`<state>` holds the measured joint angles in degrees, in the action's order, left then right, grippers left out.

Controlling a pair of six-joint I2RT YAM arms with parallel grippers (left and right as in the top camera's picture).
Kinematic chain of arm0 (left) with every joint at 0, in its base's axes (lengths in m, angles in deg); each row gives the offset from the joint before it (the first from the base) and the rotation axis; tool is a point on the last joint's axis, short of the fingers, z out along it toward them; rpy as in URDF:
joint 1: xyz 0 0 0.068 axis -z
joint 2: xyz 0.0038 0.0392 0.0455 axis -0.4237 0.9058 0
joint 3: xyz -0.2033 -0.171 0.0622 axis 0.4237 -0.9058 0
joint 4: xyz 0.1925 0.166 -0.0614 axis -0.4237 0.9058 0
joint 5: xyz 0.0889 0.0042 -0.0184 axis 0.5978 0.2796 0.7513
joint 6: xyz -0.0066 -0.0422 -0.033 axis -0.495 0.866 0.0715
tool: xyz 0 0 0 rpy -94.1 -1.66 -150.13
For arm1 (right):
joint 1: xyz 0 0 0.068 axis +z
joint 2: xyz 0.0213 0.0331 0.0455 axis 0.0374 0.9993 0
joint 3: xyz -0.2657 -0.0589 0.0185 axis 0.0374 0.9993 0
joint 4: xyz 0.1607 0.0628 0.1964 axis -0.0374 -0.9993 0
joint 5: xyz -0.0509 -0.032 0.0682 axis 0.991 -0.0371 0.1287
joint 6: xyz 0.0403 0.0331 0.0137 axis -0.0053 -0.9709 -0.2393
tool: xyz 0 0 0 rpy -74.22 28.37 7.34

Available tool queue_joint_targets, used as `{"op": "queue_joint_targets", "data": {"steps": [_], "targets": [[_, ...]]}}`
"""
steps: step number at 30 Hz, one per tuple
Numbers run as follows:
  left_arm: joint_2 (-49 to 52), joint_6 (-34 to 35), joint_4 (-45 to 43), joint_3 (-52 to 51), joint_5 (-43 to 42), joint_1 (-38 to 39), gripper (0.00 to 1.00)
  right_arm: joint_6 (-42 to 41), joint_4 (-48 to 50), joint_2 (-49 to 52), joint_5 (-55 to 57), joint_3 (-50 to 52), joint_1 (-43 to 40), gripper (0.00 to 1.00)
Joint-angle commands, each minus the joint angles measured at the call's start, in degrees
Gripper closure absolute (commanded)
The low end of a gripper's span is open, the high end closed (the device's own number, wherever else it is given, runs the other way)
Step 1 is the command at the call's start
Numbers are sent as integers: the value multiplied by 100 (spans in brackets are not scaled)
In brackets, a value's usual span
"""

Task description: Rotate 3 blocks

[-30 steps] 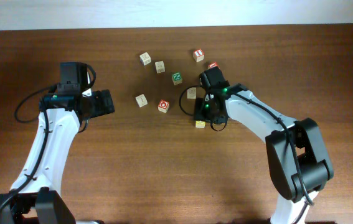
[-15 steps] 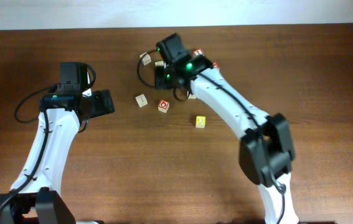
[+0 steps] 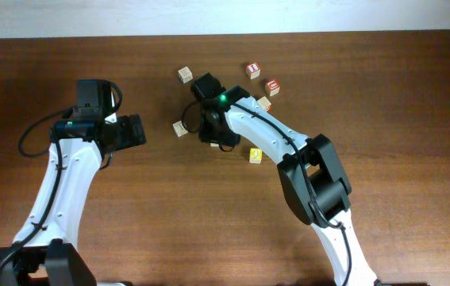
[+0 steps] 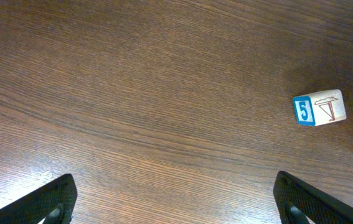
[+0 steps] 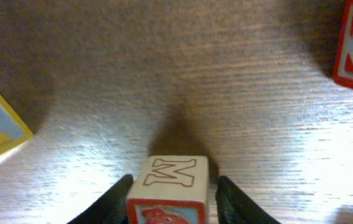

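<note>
You're straddling the red-faced block (image 5: 171, 173) mid-counter (image 3: 383, 119) with the right gripper (image 5: 172, 193); can't tell if its jaws are clamping. Pale block (image 3: 179, 128) is sitting at its 9 o'clock, yellow block (image 3: 255, 155) at 4. Left gripper (image 3: 135, 129) jaws are gaping wide.
</note>
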<state>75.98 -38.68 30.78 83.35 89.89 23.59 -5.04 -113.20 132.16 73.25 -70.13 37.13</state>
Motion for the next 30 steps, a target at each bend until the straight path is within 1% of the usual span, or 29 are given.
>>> {"op": "queue_joint_targets", "data": {"steps": [1, 3, 5, 7, 15, 21, 27, 28, 30], "targets": [[17, 96, 2, 111, 63, -2, 1, 455, -179, 57, -2, -44, 63, 59], [17, 96, 2, 111, 61, -4, 1, 732, -398, 52, 4, -122, 63, 64], [17, 96, 2, 111, 63, -2, 1, 920, -564, 37, 28, -131, 61, 66], [17, 96, 2, 111, 63, -2, 1, 1025, -804, 37, 26, -133, 39, 66], [17, 96, 2, 111, 63, -4, 1, 1025, -1829, 37, 26, -131, -140, 66], [17, 96, 2, 111, 63, -4, 1, 1001, -1751, 37, 48, -131, -374, 65], [17, 96, 2, 111, 63, -4, 1, 1005, -1810, 37, -15, -131, -378, 64], [17, 96, 2, 111, 63, -2, 1, 1005, -1823, 37, -44, -131, -378, 59], [17, 96, 2, 111, 63, -2, 1, 1010, -1847, 37, -146, -131, -378, 58]]}}
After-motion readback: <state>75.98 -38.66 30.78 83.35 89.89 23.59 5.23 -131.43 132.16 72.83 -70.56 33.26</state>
